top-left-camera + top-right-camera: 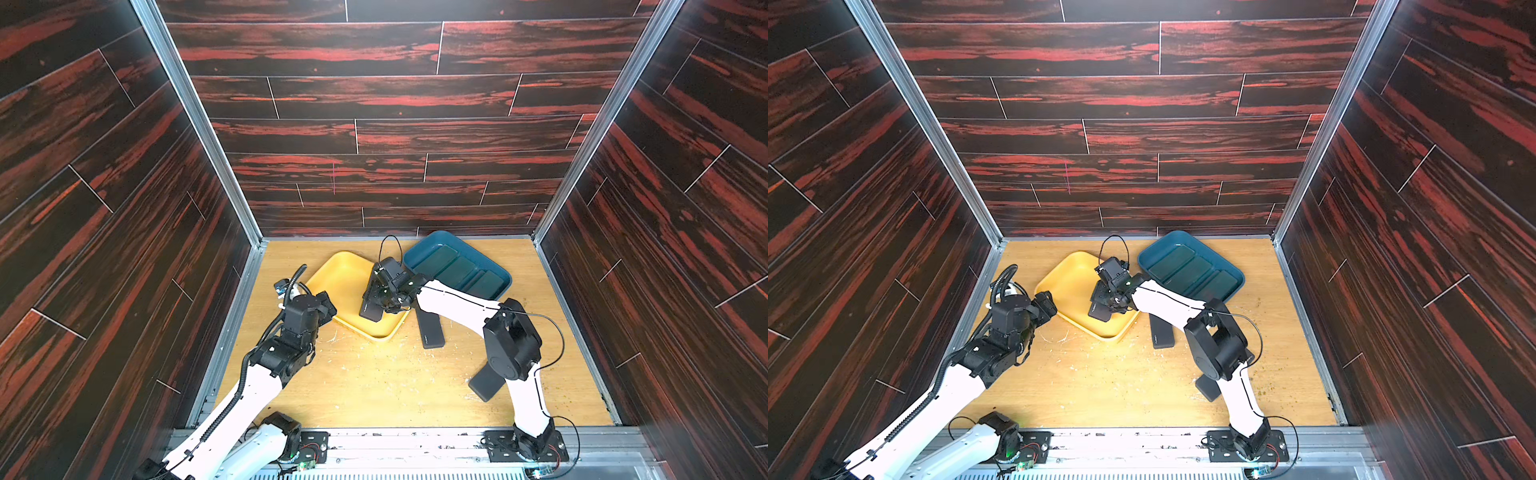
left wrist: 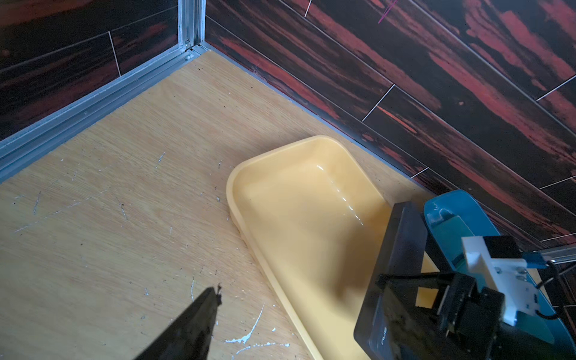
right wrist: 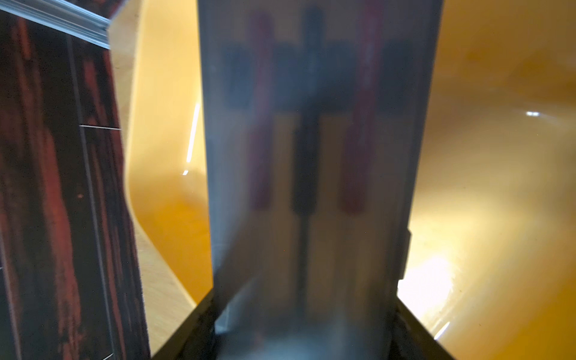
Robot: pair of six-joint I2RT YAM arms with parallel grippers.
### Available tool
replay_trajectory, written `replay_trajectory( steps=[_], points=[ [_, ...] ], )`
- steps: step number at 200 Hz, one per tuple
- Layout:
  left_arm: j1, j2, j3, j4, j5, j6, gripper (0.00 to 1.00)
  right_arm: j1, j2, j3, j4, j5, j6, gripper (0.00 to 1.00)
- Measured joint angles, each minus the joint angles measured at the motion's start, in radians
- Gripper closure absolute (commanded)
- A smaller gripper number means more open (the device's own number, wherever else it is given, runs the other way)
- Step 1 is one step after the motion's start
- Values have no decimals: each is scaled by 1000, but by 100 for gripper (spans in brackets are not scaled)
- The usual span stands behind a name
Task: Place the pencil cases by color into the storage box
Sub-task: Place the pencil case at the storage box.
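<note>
My right gripper (image 1: 385, 299) (image 1: 1115, 300) is shut on a black pencil case (image 1: 371, 306) (image 1: 1099, 310) and holds it tilted over the yellow storage tray (image 1: 332, 266) (image 1: 1059, 274). The right wrist view is filled by this case (image 3: 311, 156), with yellow tray (image 3: 498, 187) behind it. Three dark green pencil cases (image 1: 457, 272) (image 1: 1192, 274) lie side by side in the blue storage tray (image 1: 440, 239) (image 1: 1167, 239). My left gripper (image 1: 330, 307) (image 1: 1050, 305) hovers open and empty at the yellow tray's left edge. Both of its fingers (image 2: 202, 311) show in the left wrist view.
A black pencil case (image 1: 430, 330) (image 1: 1160, 334) lies on the wooden table just right of the yellow tray. Another black pencil case (image 1: 486, 384) (image 1: 1208, 386) lies partly under my right arm. Dark panelled walls enclose the table on three sides.
</note>
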Motion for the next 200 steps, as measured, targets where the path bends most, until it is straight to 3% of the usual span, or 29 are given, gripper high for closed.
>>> replay_trajectory(
  steps=[200],
  points=[
    [0,49,-8,56,22,0,16,5,218,226,-245,34,177,39]
  ],
)
